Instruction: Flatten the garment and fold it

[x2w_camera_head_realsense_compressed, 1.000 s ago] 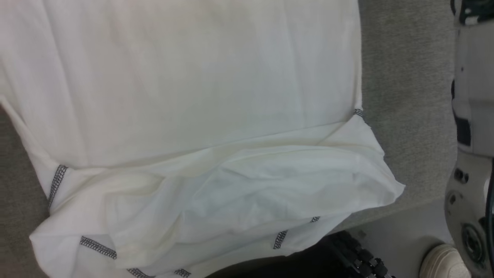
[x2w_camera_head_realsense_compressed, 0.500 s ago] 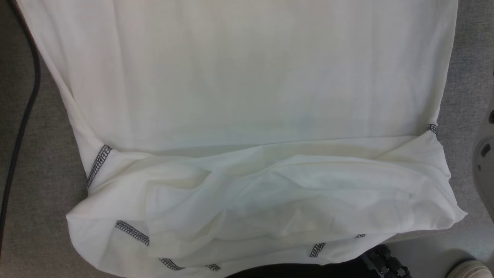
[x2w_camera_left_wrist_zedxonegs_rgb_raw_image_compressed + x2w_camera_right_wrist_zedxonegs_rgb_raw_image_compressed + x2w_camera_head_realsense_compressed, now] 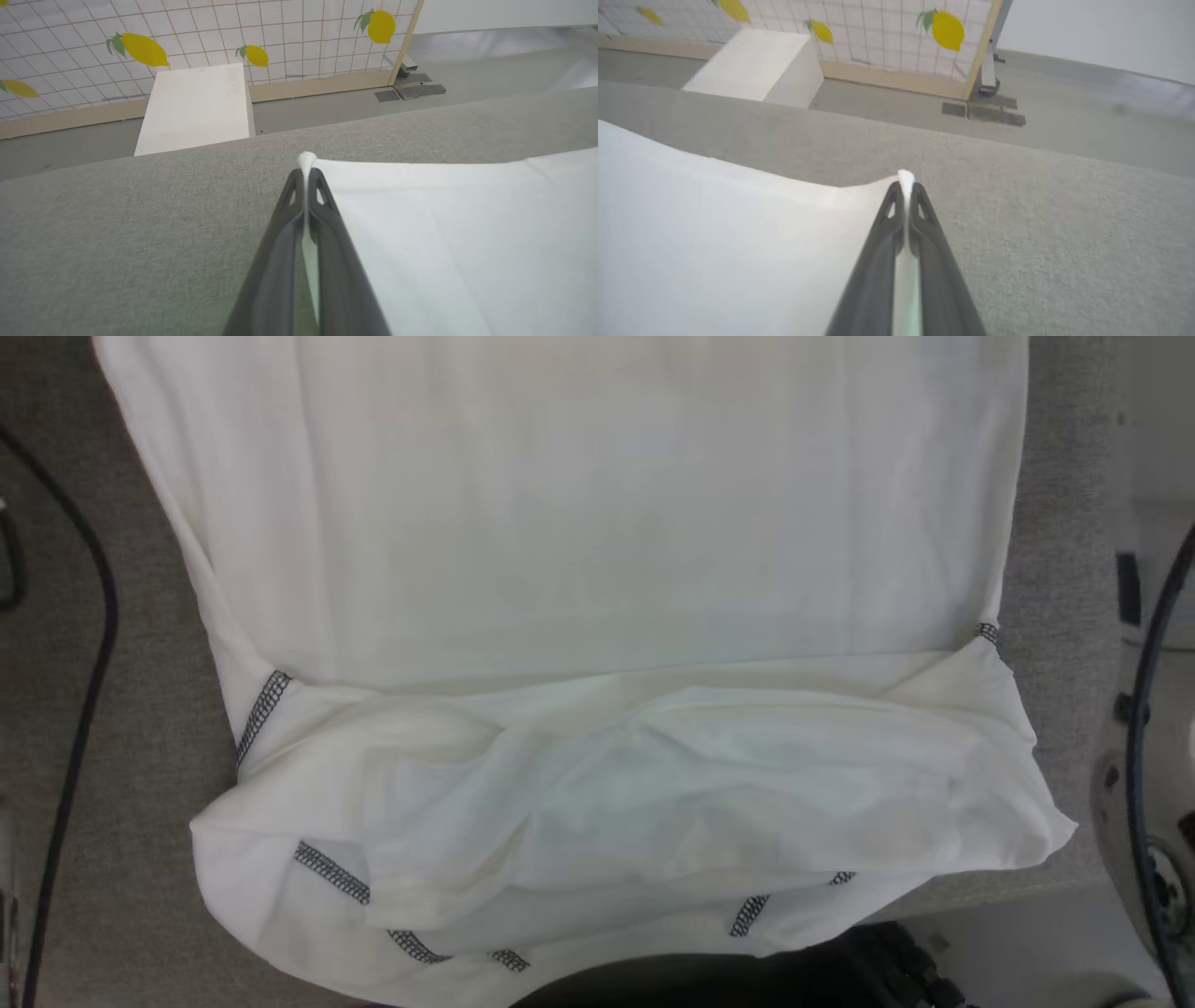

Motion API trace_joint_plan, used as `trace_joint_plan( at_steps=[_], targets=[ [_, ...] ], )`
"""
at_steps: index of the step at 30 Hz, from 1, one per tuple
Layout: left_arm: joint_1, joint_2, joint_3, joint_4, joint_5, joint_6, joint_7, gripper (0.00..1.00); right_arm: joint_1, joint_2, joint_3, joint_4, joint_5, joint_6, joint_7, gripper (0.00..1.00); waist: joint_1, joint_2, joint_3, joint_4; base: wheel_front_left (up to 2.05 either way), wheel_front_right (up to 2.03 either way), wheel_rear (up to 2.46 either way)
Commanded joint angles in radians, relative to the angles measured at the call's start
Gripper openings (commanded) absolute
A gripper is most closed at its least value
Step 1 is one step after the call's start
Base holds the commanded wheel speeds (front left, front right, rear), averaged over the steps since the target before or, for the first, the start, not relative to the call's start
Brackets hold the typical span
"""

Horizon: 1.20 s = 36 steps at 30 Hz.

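The garment (image 3: 597, 541), white with dark zigzag seams, lies spread over a grey table (image 3: 131, 859); its near part is bunched and folded over itself. In the left wrist view my left gripper (image 3: 307, 173) is shut on a far corner of the garment (image 3: 458, 224), with a tuft of white cloth poking out between the tips. In the right wrist view my right gripper (image 3: 905, 185) is shut on another corner of the garment (image 3: 714, 224), cloth pinched between its dark fingers (image 3: 882, 242).
A black cable (image 3: 89, 644) runs along the table's left side. Part of a pale arm (image 3: 1153, 728) stands at the right edge. Beyond the table are a white box (image 3: 196, 109) and a lemon-printed grid panel (image 3: 280, 32) on the floor.
The head view has shifted across the garment, so the camera moved. The garment's bunched near part looks much the same.
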Motion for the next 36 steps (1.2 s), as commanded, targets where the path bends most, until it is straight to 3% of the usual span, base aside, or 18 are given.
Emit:
trace_joint_plan(
  at_steps=[1, 8, 18, 26, 36],
  targets=[
    [0.046, -0.003, 0.007, -0.013, -0.018, -0.017, -0.037, 0.0, 0.047, -0.001, 0.023, -0.031, 0.026, -0.002, -0.042, 0.0, 0.0, 0.0, -0.072, 0.006, 0.0, 0.0, 0.0],
    [0.266, -0.01, 0.033, -0.128, -0.081, -0.045, -0.166, 0.0, 0.288, -0.074, 0.114, -0.237, 0.142, -0.002, -0.178, 0.0, 0.0, 0.0, -0.232, 0.044, 0.0, 0.0, 0.0],
    [0.721, -0.011, 0.052, -0.342, -0.196, -0.044, -0.225, 0.0, 0.727, -0.203, 0.117, -0.511, 0.213, -0.002, -0.137, 0.0, 0.0, 0.0, -0.431, 0.101, 0.0, 0.0, 0.0],
    [1.045, -0.036, 0.07, -0.418, -0.278, -0.009, -0.259, 0.0, 1.036, -0.214, 0.046, -0.658, 0.235, -0.002, -0.042, 0.0, 0.0, 0.0, -0.522, 0.134, 0.0, 0.0, 0.0],
    [1.242, -0.079, 0.035, -0.385, -0.32, -0.01, -0.29, 0.0, 1.3, -0.201, -0.011, -0.776, 0.226, -0.002, 0.083, 0.0, 0.0, 0.0, -0.575, 0.156, 0.0, 0.0, 0.0]
  ],
)
